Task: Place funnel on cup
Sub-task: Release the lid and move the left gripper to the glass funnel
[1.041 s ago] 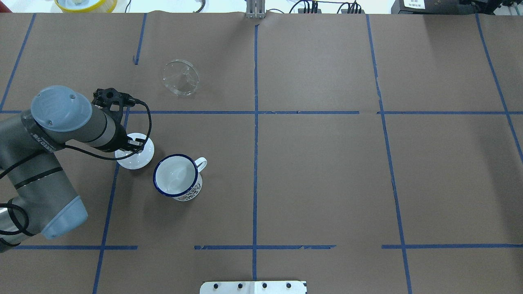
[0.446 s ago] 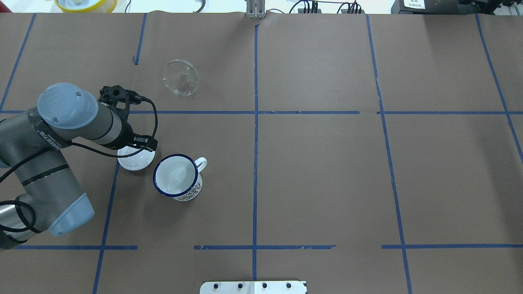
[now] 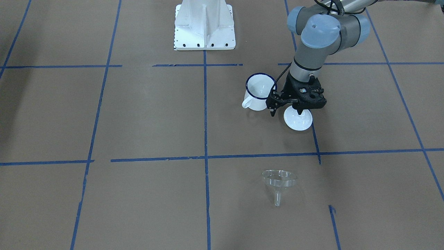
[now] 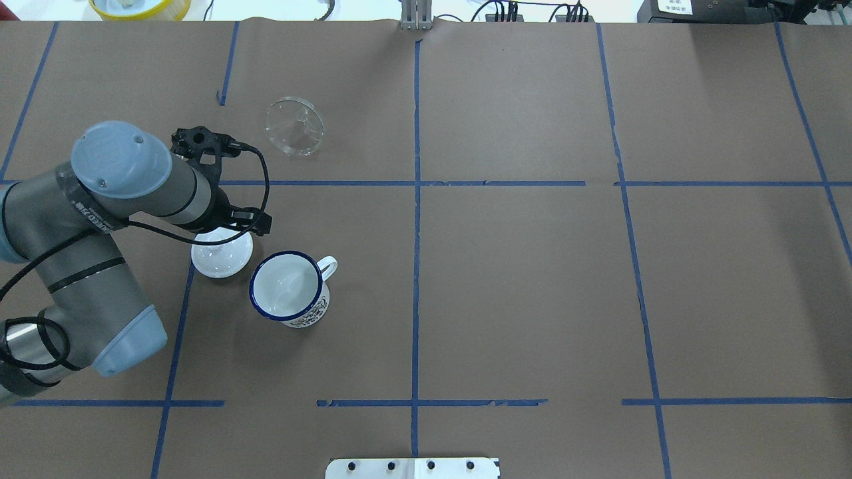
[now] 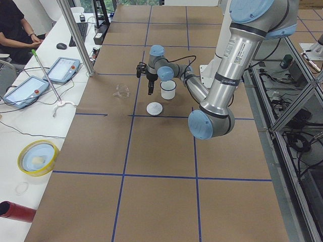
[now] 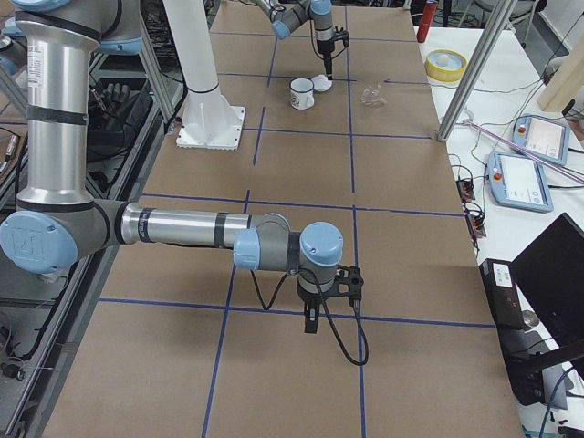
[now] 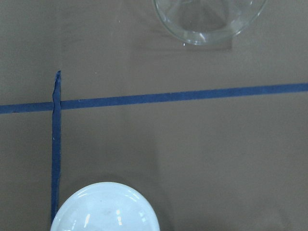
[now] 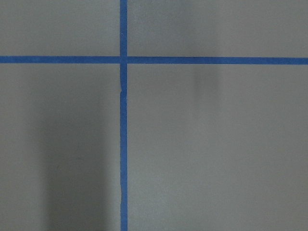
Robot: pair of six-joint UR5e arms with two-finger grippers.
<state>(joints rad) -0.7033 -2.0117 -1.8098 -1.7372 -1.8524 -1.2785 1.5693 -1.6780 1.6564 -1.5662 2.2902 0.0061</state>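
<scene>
The clear funnel (image 4: 294, 126) lies on the brown table, far from the robot; its rim shows at the top of the left wrist view (image 7: 209, 19). The white cup (image 4: 287, 287) with the dark blue rim stands upright and empty, its handle to the right. My left gripper (image 3: 299, 116) hangs well above the far edge of a round white lid (image 4: 223, 256), left of the cup. Its fingers are wide open and hold nothing. My right gripper (image 6: 310, 324) hovers over bare table far from these things; I cannot tell whether it is open or shut.
The lid (image 3: 297, 121) lies flat on the table beside the cup (image 3: 258, 92). Blue tape lines cross the brown table (image 4: 532, 299). The white robot base (image 3: 204, 24) stands at the near middle edge. A yellow bowl (image 4: 140, 6) sits beyond the far edge.
My left arm has moved away from the robot, off the lid and toward the funnel. The lid stays on the table. The cup and funnel have not moved.
</scene>
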